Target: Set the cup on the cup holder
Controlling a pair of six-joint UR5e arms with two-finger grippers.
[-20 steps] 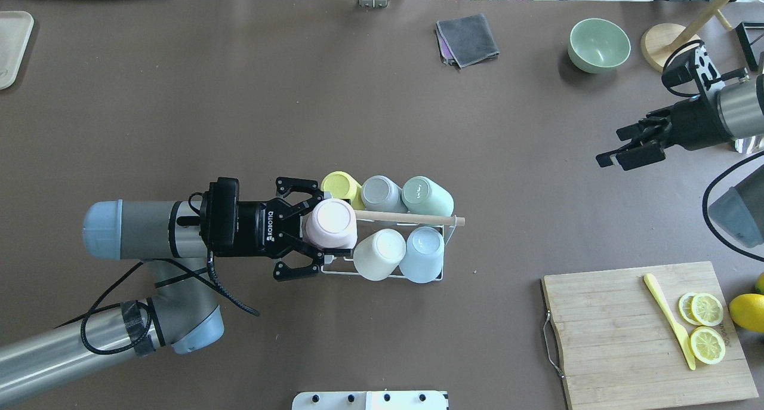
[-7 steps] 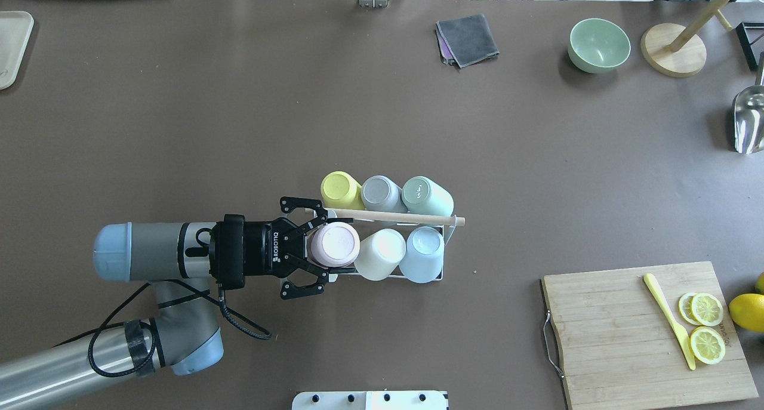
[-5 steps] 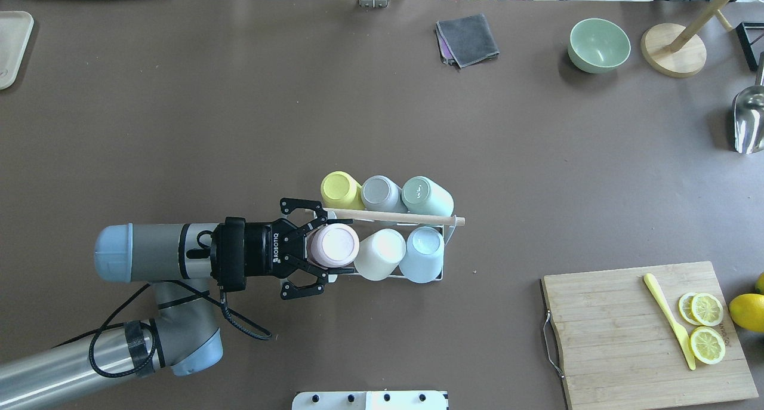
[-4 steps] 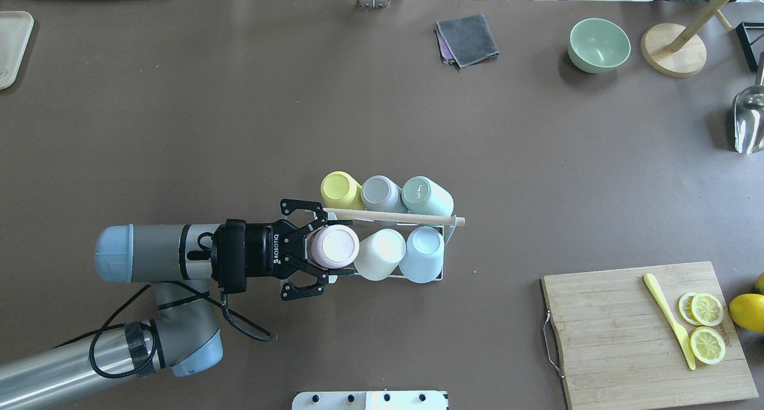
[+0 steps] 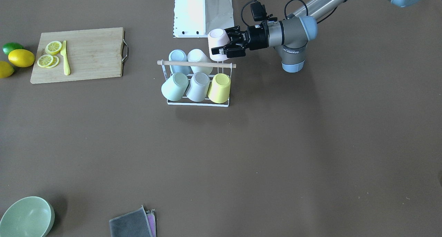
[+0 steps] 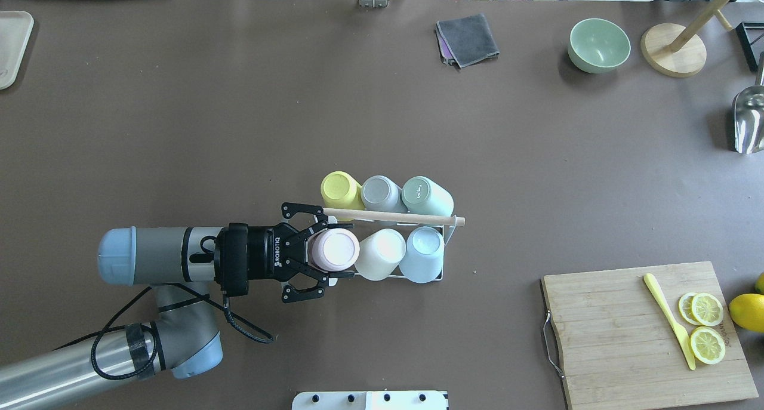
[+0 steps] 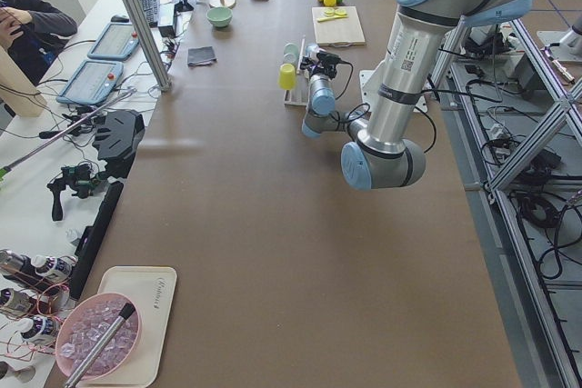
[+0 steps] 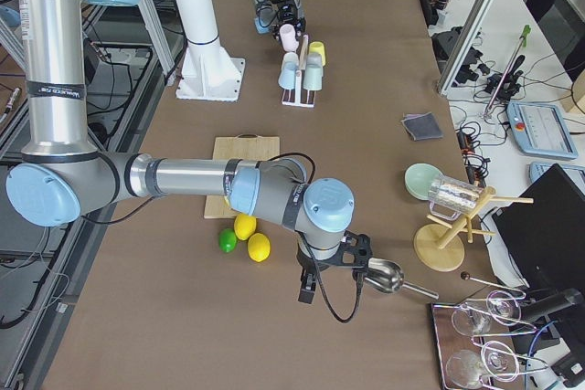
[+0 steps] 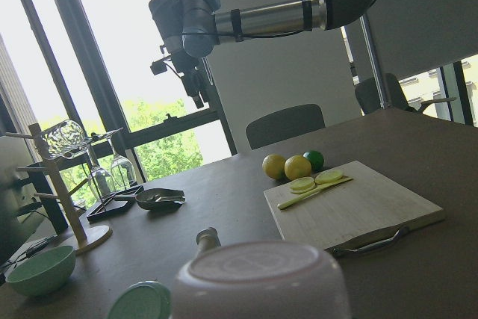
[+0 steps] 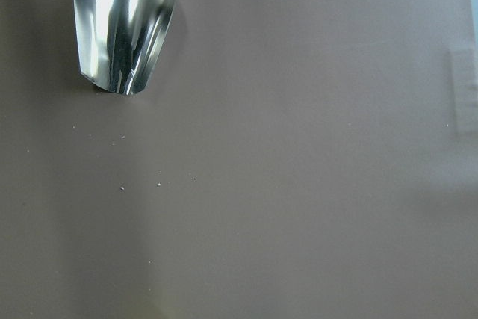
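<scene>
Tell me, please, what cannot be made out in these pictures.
- Holder prong under the pink cup: overhead and front views, hidden by the cup.
- Right gripper: overhead and front views, out of frame.
- Scoop handle: right wrist view, cut off by the top edge.

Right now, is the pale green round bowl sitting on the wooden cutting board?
No, the pale green bowl stands on the brown table at its far edge, well apart from the wooden cutting board.

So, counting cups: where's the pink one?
Overhead view: pink cup, upside down in the left gripper, at the cup holder's left end beside the white cup.
</scene>
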